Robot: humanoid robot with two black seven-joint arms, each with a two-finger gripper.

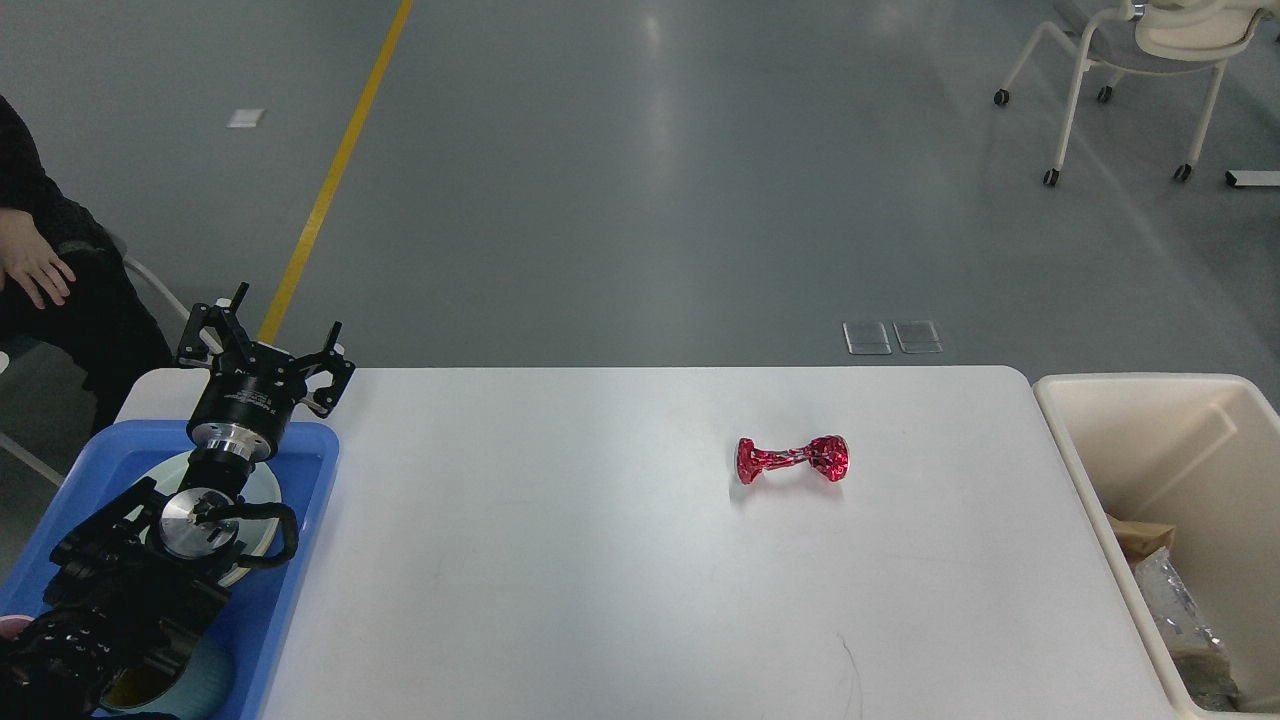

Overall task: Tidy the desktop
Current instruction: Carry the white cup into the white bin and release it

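Note:
The desktop [600, 560] is a wide white tabletop with rounded corners. A crumpled red foil wrapper [792, 459] lies on it, right of the middle. My left gripper [270, 335] is open and empty, held above the far left corner of the desktop over the back edge of a blue tray [305, 470]. My right arm and its gripper are out of view.
The blue tray holds a pale plate [262, 490] and a teal cup [190, 685] under my left arm. A cream bin [1150, 440] with scraps stands at the right edge. A seated person [40, 270] is at the far left; a white chair [1140, 50] stands far right.

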